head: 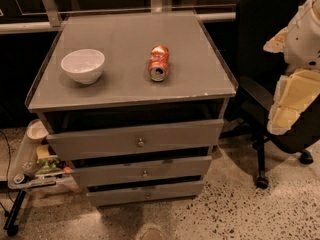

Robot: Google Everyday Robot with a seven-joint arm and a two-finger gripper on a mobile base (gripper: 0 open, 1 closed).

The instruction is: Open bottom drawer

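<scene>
The grey cabinet (pixel 130 49) has three drawer fronts, one above the other. The bottom drawer (pixel 115 196) is the narrowest and lowest front, just above the floor, with a tiny round metal knob (pixel 147 195) at its centre. Its front sits about flush with the cabinet. My gripper (pixel 290 101), white with yellowish parts, hangs at the right edge of the view. It is higher than the cabinet top, well right of and above the bottom drawer, and it touches nothing.
A white bowl (pixel 83 65) and a crushed orange can (pixel 159 63) lie on the cabinet top. A black office chair (pixel 260 59) stands right of the cabinet, behind my gripper. A low tray stand (pixel 20 164) with small items is at the left. The floor is speckled.
</scene>
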